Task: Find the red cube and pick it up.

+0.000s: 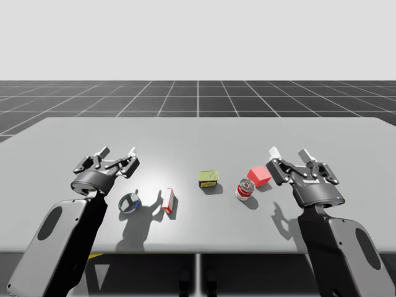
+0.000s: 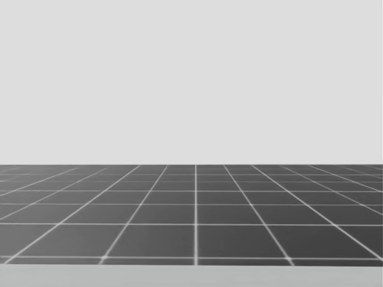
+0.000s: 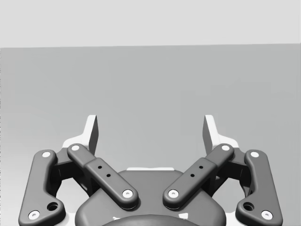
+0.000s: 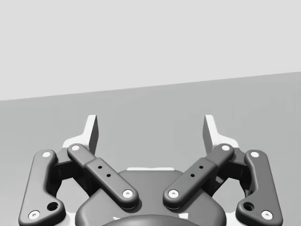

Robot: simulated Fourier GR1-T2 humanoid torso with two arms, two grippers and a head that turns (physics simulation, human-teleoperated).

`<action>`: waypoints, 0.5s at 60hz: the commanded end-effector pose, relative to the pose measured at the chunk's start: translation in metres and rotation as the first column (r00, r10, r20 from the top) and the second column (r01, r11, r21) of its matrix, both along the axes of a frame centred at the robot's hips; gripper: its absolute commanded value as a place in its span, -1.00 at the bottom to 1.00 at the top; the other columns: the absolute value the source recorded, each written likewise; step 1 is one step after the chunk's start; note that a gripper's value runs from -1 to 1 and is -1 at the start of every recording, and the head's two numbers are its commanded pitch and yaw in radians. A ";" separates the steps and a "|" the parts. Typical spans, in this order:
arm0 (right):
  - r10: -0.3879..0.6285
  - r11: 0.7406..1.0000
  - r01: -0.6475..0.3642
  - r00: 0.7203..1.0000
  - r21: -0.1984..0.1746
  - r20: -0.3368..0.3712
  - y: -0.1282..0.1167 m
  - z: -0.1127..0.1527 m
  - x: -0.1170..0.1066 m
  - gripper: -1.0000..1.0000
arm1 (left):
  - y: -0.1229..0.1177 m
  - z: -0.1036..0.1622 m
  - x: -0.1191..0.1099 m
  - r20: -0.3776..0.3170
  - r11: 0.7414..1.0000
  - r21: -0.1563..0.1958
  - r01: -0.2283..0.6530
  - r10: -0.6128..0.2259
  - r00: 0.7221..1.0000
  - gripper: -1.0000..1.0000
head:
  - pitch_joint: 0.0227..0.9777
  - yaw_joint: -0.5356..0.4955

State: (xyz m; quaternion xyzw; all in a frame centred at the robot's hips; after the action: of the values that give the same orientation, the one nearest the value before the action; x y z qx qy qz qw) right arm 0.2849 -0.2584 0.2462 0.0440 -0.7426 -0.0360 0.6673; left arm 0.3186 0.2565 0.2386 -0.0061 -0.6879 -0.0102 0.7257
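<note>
The red cube (image 1: 259, 177) rests on the grey table (image 1: 198, 133), right of the middle. My right gripper (image 1: 289, 153) hovers just right of the cube and a little above it, open, with nothing between its fingers; in the right wrist view that same right gripper (image 4: 150, 127) has bare tabletop ahead. My left gripper (image 1: 118, 152) hangs over the table's left side, far from the cube, open as well. In the left wrist view the left gripper (image 3: 150, 127) has only plain table between its fingers.
A red-and-white can (image 1: 245, 189) stands just left and in front of the cube. A low green can (image 1: 208, 179) lies near the middle. A small red-and-white box (image 1: 167, 200) and a blue-grey bowl (image 1: 129, 202) sit near my left arm.
</note>
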 end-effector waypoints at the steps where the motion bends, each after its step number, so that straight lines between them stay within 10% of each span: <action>1: -0.051 0.998 0.051 0.999 0.047 0.010 0.001 0.000 -0.002 -1.00 | 0.001 0.002 0.000 0.014 1.000 0.005 -0.006 0.006 1.000 -1.00 | -0.90 0.07; 30: -0.022 1.000 0.022 1.000 0.008 -0.017 -0.002 0.000 0.001 -1.00 | 0.003 0.002 -0.001 0.019 1.000 0.006 -0.005 0.005 1.000 -1.00 | -0.22 0.07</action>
State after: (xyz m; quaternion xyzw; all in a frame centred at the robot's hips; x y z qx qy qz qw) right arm 0.2856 -0.2600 0.2468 0.0397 -0.7387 -0.0454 0.6713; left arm 0.3179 0.2586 0.2405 -0.0027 -0.6944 -0.0095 0.7195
